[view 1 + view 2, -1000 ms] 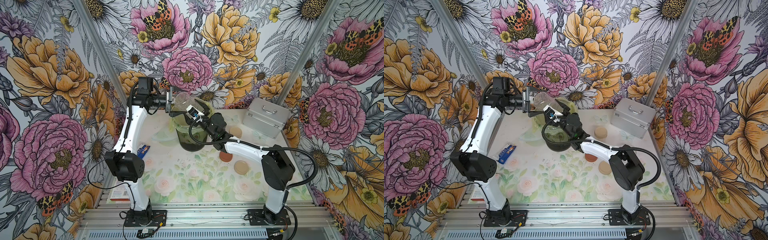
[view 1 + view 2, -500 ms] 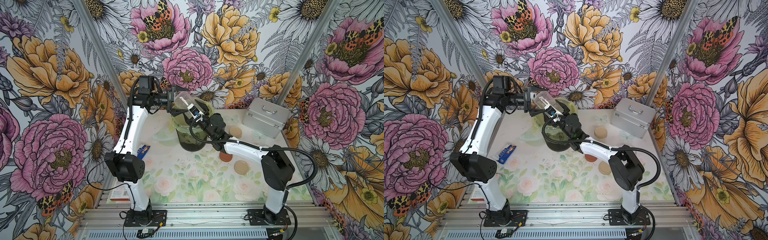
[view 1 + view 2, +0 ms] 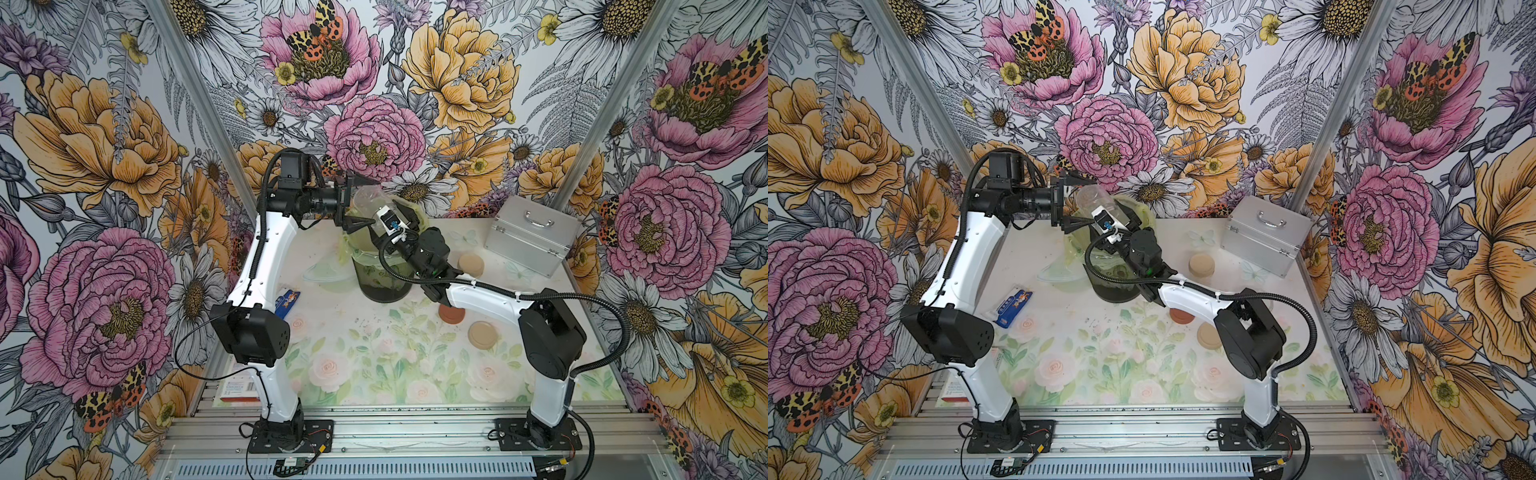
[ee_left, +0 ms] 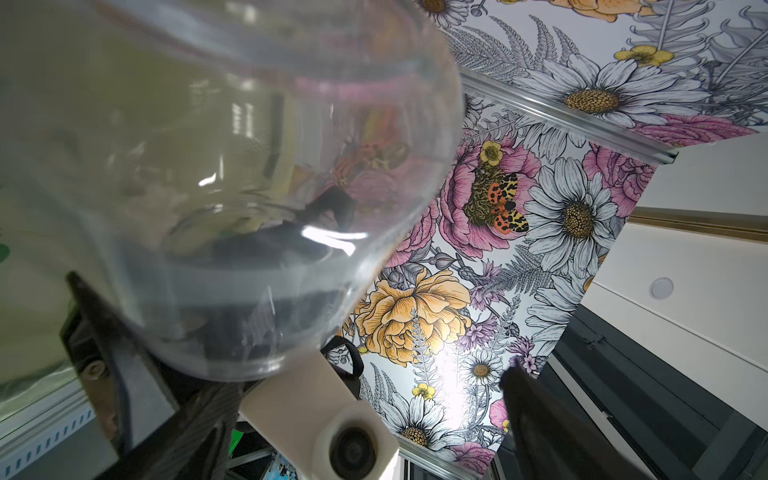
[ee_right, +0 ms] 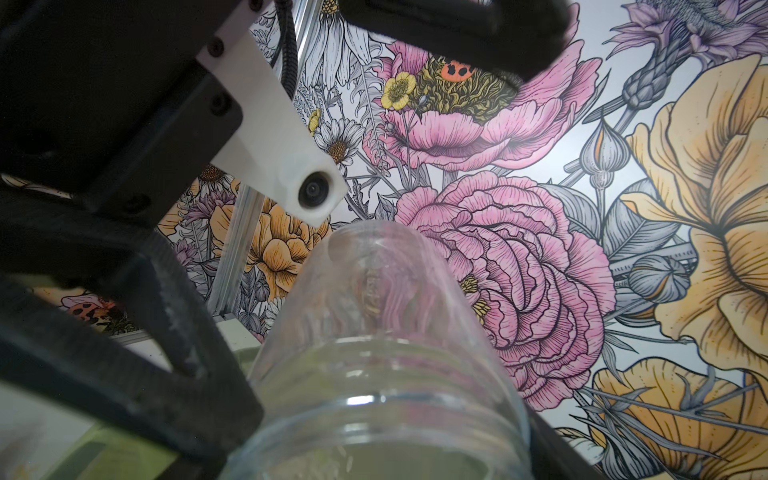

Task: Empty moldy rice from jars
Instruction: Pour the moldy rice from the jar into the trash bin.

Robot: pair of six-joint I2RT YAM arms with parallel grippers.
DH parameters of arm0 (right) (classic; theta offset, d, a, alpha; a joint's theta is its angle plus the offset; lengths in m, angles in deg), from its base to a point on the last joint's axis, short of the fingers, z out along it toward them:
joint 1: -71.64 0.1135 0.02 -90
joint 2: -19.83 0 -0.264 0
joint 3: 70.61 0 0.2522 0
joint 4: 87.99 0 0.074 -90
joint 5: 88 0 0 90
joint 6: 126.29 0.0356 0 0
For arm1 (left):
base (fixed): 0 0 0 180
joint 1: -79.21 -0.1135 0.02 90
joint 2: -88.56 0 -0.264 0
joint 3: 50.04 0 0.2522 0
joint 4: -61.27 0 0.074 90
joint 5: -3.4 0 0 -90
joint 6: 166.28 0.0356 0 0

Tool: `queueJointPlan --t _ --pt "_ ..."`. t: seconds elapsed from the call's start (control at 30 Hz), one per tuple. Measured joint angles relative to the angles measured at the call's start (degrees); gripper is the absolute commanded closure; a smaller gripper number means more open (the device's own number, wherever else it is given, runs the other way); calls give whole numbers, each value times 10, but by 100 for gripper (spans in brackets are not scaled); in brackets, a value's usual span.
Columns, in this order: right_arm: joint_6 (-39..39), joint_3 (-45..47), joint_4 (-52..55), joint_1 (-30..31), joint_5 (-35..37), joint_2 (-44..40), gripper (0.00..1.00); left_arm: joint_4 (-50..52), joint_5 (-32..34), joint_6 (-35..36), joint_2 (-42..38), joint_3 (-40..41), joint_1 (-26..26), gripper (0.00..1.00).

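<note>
Jar [image 3: 371,196] hangs tilted in the air above the bin [image 3: 376,286]. It is clear and looks almost empty of moldy rice, though a few grains may cling inside. Its long axis runs from the threaded mouth, low and toward the right gripper [image 3: 389,228], up to the base, which sits between the spread jaws of the left gripper [image 3: 360,203]. Left is released: in its wrist view one finger [image 4: 552,428] stands clear of the glass. Right appears clenched round the neck, so any handover would run along that axis.
</note>
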Motion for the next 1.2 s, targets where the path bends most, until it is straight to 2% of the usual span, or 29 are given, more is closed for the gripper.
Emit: queueJointPlan --t 1.2 --pt "0 -3 -26 1 3 1 100 -2 10 1 -1 -41 -4 2"
